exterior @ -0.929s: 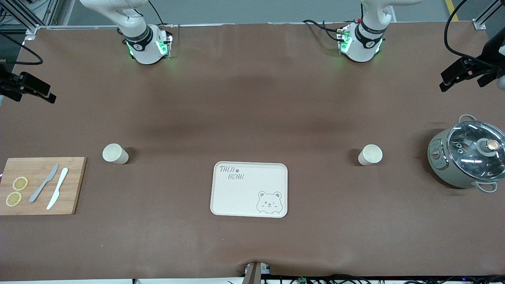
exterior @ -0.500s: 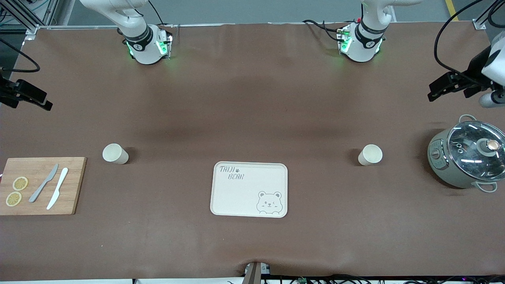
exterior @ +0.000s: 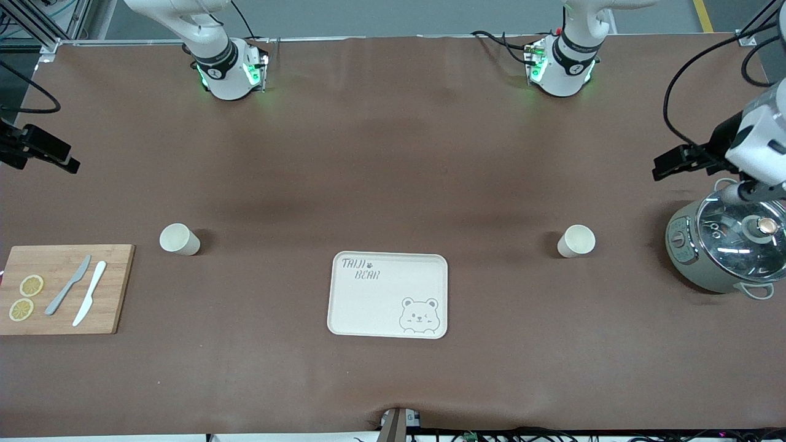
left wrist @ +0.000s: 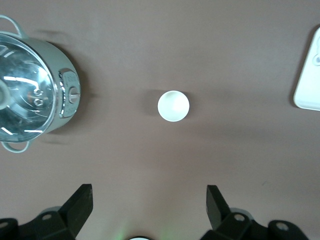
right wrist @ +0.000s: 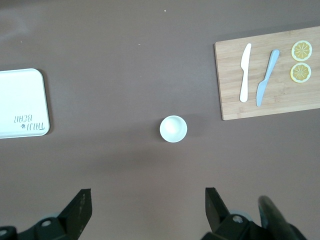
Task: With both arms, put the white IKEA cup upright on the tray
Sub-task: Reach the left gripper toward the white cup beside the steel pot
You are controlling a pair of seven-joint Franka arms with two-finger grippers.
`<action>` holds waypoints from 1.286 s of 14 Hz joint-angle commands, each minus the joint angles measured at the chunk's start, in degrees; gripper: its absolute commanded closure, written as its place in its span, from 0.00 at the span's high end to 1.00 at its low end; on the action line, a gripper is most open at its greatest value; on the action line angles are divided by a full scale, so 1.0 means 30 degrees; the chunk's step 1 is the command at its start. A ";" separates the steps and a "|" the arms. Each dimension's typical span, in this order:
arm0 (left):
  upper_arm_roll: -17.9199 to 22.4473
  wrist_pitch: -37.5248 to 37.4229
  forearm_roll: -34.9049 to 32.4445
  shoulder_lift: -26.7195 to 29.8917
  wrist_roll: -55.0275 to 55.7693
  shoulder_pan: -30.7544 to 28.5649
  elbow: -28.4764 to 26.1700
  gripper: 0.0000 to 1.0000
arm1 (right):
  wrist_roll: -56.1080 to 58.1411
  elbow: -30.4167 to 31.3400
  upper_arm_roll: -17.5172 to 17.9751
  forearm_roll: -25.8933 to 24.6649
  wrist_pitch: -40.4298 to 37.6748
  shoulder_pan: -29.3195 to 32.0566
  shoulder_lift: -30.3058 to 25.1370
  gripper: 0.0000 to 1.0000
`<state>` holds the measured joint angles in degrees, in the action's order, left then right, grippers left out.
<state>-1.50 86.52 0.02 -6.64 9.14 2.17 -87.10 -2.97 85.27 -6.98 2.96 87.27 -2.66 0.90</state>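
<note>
Two white cups stand upright on the brown table. One cup (exterior: 576,240) is toward the left arm's end and shows in the left wrist view (left wrist: 173,106). The other cup (exterior: 179,239) is toward the right arm's end and shows in the right wrist view (right wrist: 173,128). The cream "TAIJI BEAR" tray (exterior: 388,294) lies between them, nearer to the front camera, with nothing on it. My left gripper (exterior: 666,166) (left wrist: 149,202) hangs open and empty, high beside the pot. My right gripper (exterior: 64,158) (right wrist: 148,205) hangs open and empty, high at the table's edge.
A grey-green pot with a glass lid (exterior: 727,245) stands at the left arm's end, near the cup there. A wooden cutting board (exterior: 61,288) with two knives and two lemon slices lies at the right arm's end.
The left arm has swung in from the table's edge, so its gripper is now over the pot's edge and closer to the cup. The right gripper has barely shifted. The cups and tray have not moved.
</note>
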 commanded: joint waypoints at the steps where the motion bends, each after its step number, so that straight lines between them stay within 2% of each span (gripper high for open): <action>1: -0.0027 0.1183 0.0461 -0.0716 -0.0117 -0.0284 -0.0844 1.00 | -0.0152 0.0023 0.0071 0.0098 -0.0087 0.0475 0.0050 1.00; 3: -0.0027 0.3141 0.0462 -0.0658 -0.0117 -0.0285 -0.2599 1.00 | -0.0036 -0.0007 0.0071 0.0127 0.0117 0.0624 0.0255 1.00; 7: -0.0056 0.8708 0.0462 -0.0890 -0.0117 -0.0226 -0.6966 1.00 | -0.0036 -0.0065 0.0071 0.0185 0.0206 0.0535 0.0314 1.00; 10: -0.0056 1.0968 0.0462 -0.1825 -0.0117 -0.0284 -0.8435 0.94 | -0.0036 -0.0153 0.0100 0.0186 0.0382 0.0477 0.0812 1.00; 14: -0.0056 1.3518 0.0462 -0.2327 -0.0146 -0.0519 -1.0427 0.94 | -0.0036 -0.0153 0.0100 0.0215 0.0997 0.0536 0.1337 1.00; 18: -0.0114 1.6446 0.0462 -0.3876 -0.0176 -0.1016 -1.1046 0.92 | -0.0036 -0.0182 0.0129 0.0157 0.1613 0.0477 0.1924 1.00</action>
<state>-1.47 131.74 0.03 -16.43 9.14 0.34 -119.48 -2.99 85.33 -7.02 3.06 91.66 -1.54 5.66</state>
